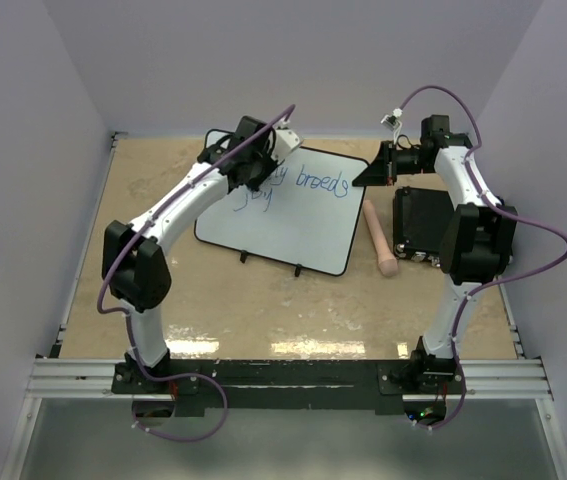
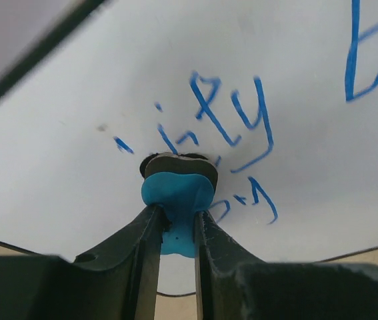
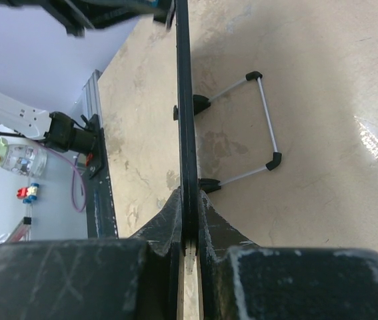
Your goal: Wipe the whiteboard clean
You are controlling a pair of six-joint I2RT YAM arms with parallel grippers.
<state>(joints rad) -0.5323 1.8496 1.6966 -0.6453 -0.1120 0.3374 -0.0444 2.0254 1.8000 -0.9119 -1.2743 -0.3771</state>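
The left gripper (image 2: 178, 215) is pinched tight on a small blue eraser (image 2: 177, 190), whose dark pad presses against the whiteboard (image 2: 309, 200) among blue handwriting (image 2: 232, 113). The right gripper (image 3: 189, 203) is clamped on the board's thin black rim (image 3: 185, 100). The whiteboard rests on the tan table (image 1: 263, 310), between the arms, beside a black box (image 1: 423, 222)

View from above. I saw a white whiteboard (image 1: 293, 225) with a thin black rim, and blue handwriting (image 1: 321, 183) toward its 12 o'clock edge. The eraser (image 2: 177, 192) was bright blue with a dark grey pad. At 3 o'clock lay a black box (image 1: 421, 222) and a pale peach cylinder (image 1: 380, 240). The table (image 1: 263, 310) was mottled tan and the walls (image 1: 293, 60) pale lavender.
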